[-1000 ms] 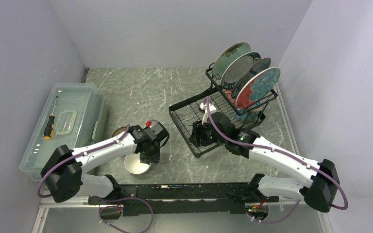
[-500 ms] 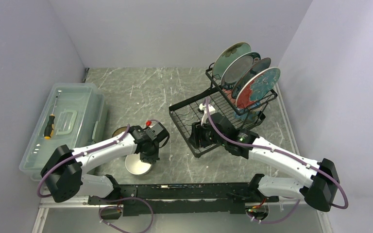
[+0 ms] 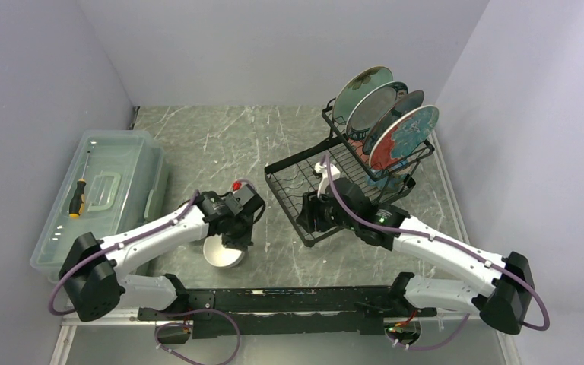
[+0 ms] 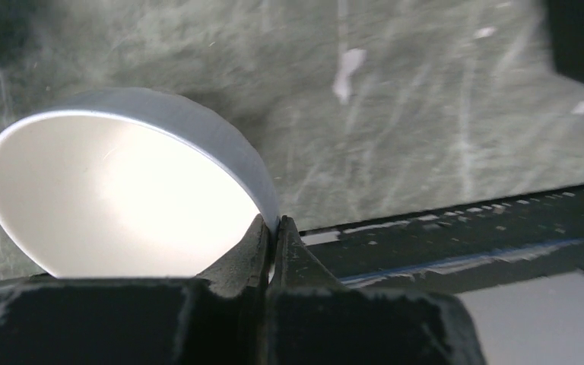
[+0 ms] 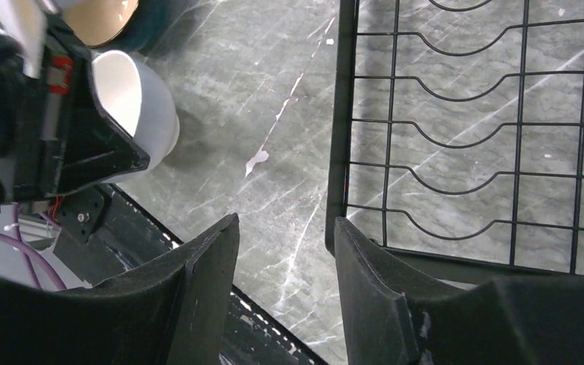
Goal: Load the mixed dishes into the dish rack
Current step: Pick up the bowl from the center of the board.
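My left gripper [image 4: 274,224] is shut on the rim of the white bowl [image 4: 122,190], which hangs tilted with its inside facing the wrist camera. The top view shows that gripper [image 3: 233,232] just above the bowl [image 3: 224,255], left of the dish rack [image 3: 270,171]. Several plates [image 3: 384,114] stand upright in the rack's far dividers. My right gripper [image 3: 309,217] hovers open at the near corner of the rack's basket tier [image 5: 456,137], nothing between its fingers [image 5: 285,228]. A second bowl with a tan-brown inside [image 5: 106,19] shows behind the white bowl [image 5: 141,106] in the right wrist view.
A clear plastic box [image 3: 99,194] holding a screwdriver [image 3: 77,199] stands at the left wall. The black mounting rail [image 3: 274,300] runs along the table's near edge. Marbled grey tabletop lies between the bowl and the rack.
The left gripper has closed on the bowl's rim. The bowl has shifted slightly right and tipped up. The right arm has stayed put.
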`<action>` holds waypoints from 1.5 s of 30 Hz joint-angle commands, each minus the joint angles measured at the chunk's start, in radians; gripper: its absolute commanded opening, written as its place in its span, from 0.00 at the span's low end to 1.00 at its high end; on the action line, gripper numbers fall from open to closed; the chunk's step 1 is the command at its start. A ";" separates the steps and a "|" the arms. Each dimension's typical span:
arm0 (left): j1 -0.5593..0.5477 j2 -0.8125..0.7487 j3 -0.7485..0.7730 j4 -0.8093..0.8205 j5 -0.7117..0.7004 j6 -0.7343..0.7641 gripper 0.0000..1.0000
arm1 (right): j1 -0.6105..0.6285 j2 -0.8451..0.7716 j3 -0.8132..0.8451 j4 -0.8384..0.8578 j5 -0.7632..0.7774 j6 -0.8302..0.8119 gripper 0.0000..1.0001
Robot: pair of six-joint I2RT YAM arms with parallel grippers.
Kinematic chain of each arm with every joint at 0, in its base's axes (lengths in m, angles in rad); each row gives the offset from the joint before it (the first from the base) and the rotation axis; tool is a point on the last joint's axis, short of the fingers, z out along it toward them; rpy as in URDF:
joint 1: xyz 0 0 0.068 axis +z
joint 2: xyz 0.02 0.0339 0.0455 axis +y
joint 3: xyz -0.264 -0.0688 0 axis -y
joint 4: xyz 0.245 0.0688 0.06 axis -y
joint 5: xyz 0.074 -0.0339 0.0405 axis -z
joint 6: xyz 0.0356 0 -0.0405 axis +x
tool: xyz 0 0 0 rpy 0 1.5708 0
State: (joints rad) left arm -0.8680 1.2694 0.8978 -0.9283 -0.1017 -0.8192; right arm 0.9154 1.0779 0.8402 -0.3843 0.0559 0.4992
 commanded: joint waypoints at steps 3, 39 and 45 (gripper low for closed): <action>-0.006 -0.078 0.208 -0.014 0.052 0.086 0.00 | 0.005 -0.077 0.065 -0.068 0.064 -0.025 0.52; 0.270 0.383 0.608 0.564 1.397 0.388 0.00 | 0.005 -0.485 0.147 -0.331 0.057 -0.024 0.54; 0.268 0.461 0.664 0.511 1.535 0.496 0.00 | 0.005 -0.500 0.143 -0.346 0.052 -0.027 0.54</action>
State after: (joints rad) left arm -0.5972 1.7191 1.4738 -0.4534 1.2140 -0.4229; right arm 0.9154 0.5945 0.9863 -0.7414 0.1234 0.4786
